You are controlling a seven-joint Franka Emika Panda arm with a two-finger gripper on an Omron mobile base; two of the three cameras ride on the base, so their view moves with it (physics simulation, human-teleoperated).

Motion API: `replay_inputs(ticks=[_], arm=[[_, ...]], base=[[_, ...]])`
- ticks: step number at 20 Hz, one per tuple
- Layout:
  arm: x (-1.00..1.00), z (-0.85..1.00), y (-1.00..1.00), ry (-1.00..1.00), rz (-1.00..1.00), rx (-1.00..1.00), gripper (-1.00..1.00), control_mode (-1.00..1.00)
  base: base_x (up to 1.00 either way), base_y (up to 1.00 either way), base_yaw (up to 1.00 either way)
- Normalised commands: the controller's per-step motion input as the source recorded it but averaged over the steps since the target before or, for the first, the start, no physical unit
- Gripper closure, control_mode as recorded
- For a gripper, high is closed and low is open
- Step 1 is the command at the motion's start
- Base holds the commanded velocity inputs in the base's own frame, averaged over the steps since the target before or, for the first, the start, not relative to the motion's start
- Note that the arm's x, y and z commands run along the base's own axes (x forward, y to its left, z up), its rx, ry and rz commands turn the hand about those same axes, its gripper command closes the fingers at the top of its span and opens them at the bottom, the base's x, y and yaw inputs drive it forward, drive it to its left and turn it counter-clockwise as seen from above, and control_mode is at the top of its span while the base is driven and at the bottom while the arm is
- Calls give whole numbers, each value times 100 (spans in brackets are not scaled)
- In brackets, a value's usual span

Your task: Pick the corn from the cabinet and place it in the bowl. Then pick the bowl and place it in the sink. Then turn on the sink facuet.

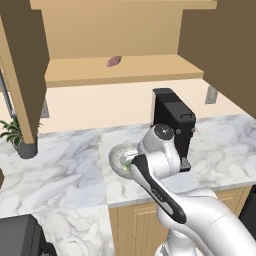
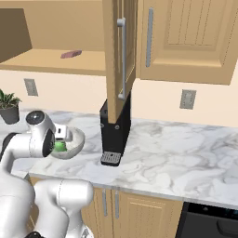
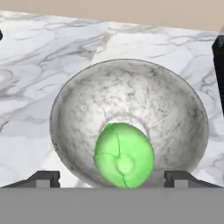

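The grey-white marbled bowl (image 3: 131,100) stands on the marble counter, left of the coffee machine. The bright green corn (image 3: 124,155) lies inside the bowl, seen end-on. My gripper (image 3: 111,177) hovers just over the bowl's near rim, open, its fingertips (image 3: 43,178) spread wide to either side of the corn and apart from it. From the base, the bowl (image 1: 119,157) (image 2: 76,139) peeks out beside my wrist with a bit of the corn (image 2: 59,147) showing. The tan cabinet shelf (image 1: 125,69) (image 2: 51,61) is above. The faucet is out of view.
A small reddish-purple item (image 1: 114,61) (image 2: 71,54) lies on the shelf. The black coffee machine (image 1: 172,120) (image 2: 115,135) stands right of the bowl, under an open cabinet door (image 2: 118,56). A potted plant (image 1: 17,132) (image 2: 8,107) sits at the far left. A black shape (image 1: 17,235) fills the lower-left corner.
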Motion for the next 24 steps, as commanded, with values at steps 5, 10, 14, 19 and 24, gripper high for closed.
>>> replay_inputs(ticks=[5, 10, 14, 19, 24], arm=[[-3, 48, 35, -4, 0, -2, -100, -100], [-33, 21, 70, 2, 2, -7, -100, -100], [-6, -34, 45, 15, 3, -9, -100, -100], [7, -20, 0, 9, 0, -2, -100, -100], [17, -29, 0, 2, 0, -9, -100, -100]], base=[[0, 0, 0], [0, 0, 0], [0, 0, 0], [0, 0, 0], [0, 0, 0]])
